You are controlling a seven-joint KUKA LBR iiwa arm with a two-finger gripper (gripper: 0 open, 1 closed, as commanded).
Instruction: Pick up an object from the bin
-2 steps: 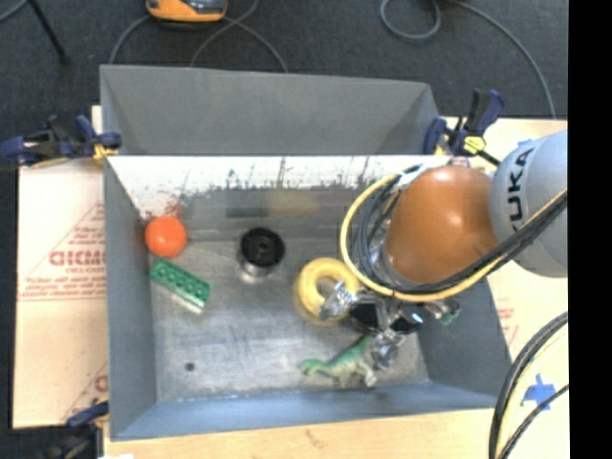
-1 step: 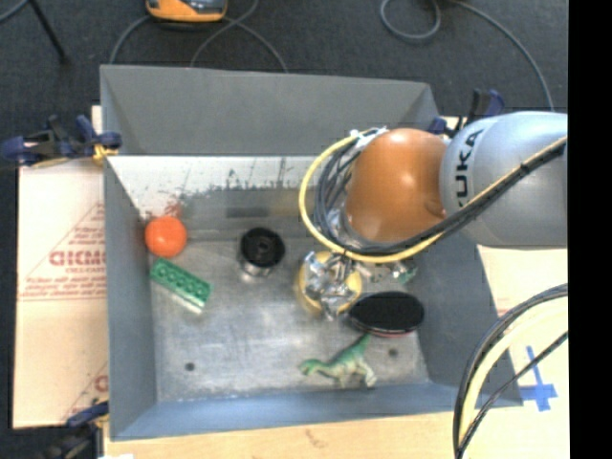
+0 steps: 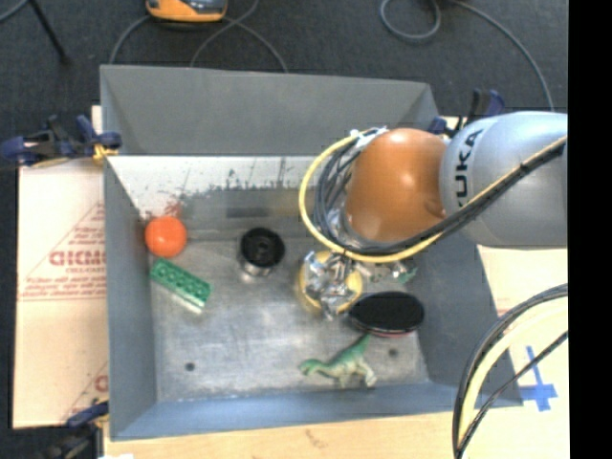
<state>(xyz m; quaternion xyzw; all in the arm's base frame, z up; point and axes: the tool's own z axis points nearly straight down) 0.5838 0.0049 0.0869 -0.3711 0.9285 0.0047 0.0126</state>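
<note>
The grey robot arm is reaching in from the right of the camera view and is hanging over the right half of the grey metal bin. Its rounded orange wrist cover is sitting above the claw, and a yellow cable is looping round the cover's left side.

The claw is pointing down at the bin floor, right of centre. It is standing directly over a small yellowish round object, whose left edge is showing from under the metal parts. Whether the claw is released or clenched cannot be told, because its metal parts are merging with the object beneath them. Whether it is touching that object cannot be told either.

Items lying nearest the claw:
- A flat black oval object with a red edge is lying just beside the claw, to its lower right.
- A green plastic toy dinosaur is lying near the front wall, below the claw and the oval object, apart from both.
- A black round cap-like object on a silvery base is standing to the claw's left, near the middle of the floor, apart from the yellowish object.

Items lying well apart from the claw:
- An orange ball is resting near the left wall, towards the back.
- A green studded building brick is lying at a slant just in front of the ball.
</note>
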